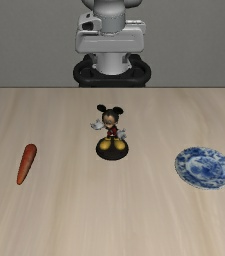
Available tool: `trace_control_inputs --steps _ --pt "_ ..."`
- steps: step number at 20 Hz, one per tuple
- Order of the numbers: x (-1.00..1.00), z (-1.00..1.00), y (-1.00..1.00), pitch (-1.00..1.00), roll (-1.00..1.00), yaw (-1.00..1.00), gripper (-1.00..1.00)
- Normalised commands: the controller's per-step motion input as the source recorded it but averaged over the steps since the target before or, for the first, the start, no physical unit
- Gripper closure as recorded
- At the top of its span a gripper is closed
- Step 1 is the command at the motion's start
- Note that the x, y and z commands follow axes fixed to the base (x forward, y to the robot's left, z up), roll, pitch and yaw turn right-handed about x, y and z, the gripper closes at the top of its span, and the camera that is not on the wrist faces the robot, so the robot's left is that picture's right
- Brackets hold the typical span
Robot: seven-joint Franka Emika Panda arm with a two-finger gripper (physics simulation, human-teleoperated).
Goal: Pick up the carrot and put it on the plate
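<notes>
The wooden table is running bare across its nearest stretch. Just beyond it the blue-and-white patterned plate is lying flat toward the exterior view's right, with nothing sitting on it. The carrot is lying on its side toward the exterior view's left, thick end pointing away and tip pointing toward the viewer, well apart from the plate. Between them and a little farther back, a mouse figurine is standing upright on a dark round base, touching neither. Its spot looks like a deliberate obstruction: it is sitting near the straight line from carrot to plate, so I am judging that the carry will need to clear it. The robot arm is hanging folded at the far edge, high above the tabletop and near none of the three things, which looks like a resting pose with the task not yet begun. Whether its gripper is released or clenched, I cannot tell. The first step is looking like a reach toward the carrot, with the wrist turning to close across its narrow width.
</notes>
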Motion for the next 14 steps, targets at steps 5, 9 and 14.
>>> trace_control_inputs --steps 5,9,14 --pt "0.0 0.0 -1.0 0.0 0.0 0.0 -1.0" --pt "0.0 0.0 -1.0 0.0 0.0 0.0 -1.0" --pt "0.0 0.0 -1.0 0.0 0.0 0.0 -1.0"
